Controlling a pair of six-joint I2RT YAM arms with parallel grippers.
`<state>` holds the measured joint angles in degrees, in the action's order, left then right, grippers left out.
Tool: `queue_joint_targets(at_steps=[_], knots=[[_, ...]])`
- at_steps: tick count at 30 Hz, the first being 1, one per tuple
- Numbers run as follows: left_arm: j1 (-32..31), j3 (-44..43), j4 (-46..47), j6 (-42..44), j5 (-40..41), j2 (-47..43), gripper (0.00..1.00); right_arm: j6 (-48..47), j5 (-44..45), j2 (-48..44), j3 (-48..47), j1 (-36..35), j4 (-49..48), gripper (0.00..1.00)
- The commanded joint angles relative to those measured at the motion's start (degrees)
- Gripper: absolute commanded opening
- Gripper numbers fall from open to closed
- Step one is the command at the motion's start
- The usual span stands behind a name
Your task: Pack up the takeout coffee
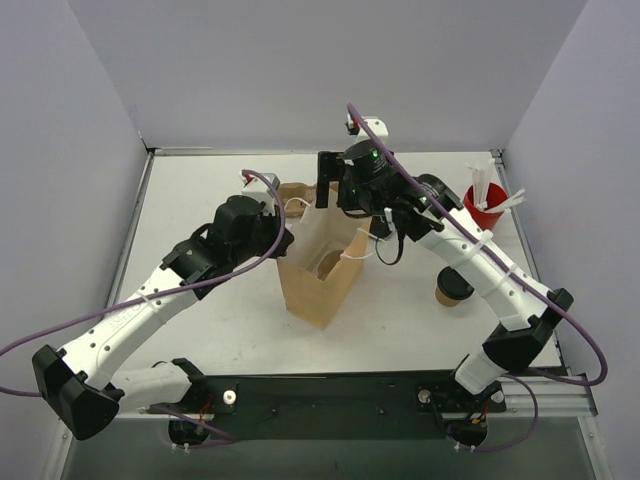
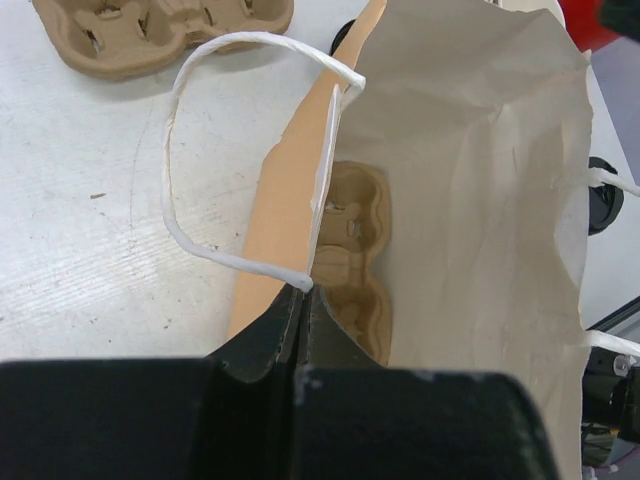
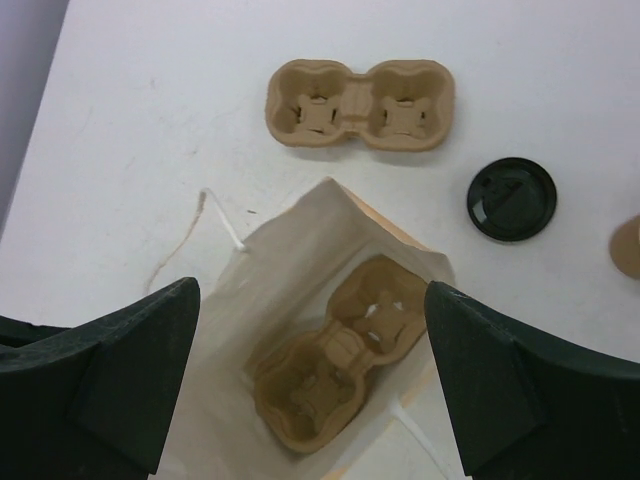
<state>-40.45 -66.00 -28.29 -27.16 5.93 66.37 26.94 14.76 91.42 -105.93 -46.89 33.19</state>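
Small tan-brown kraft paper cup (image 1: 448, 296): on white worktop (image 1: 200, 200), right of brown paper bag (image 1: 315, 290), partly hidden by right arm; long axis apparently vertical, dark top up. Round black plastic lid (image 3: 511, 199): flat on worktop. Left claw (image 2: 303, 292): clamped on bag rim. Right claw (image 3: 312, 375): jaws wide apart above bag mouth

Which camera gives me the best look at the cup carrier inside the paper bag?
The right wrist: it looks straight down into the open bag and shows the whole carrier, both wells empty. The left wrist shows only part of it past the bag's wall, and the top view shows only a small glimpse.
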Motion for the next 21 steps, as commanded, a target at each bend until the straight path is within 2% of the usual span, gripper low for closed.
queue_joint_targets(at_steps=[1, 6, 14, 21], knots=[[-1.04, 1.04, 0.08, -7.29, 5.65, -2.65, 0.0, 2.85, 9.13, -4.67, -2.09, 0.22, 9.34, 0.89], [-1.83, 1.57, 0.43, -10.02, 7.42, -3.88, 0.0, 4.78, 11.78, -6.42, -1.74, 0.31, 16.72, 0.89], [-4.38, 2.1, 0.35, -14.31, 11.02, -3.7, 0.0, 7.42, 8.53, -8.45, 0.9, -0.83, 20.94, 0.86], [-7.45, 3.77, 1.66, -18.54, 15.42, -5.28, 0.0, 9.01, 10.28, -6.6, 1.78, -3.9, 24.29, 0.82]])
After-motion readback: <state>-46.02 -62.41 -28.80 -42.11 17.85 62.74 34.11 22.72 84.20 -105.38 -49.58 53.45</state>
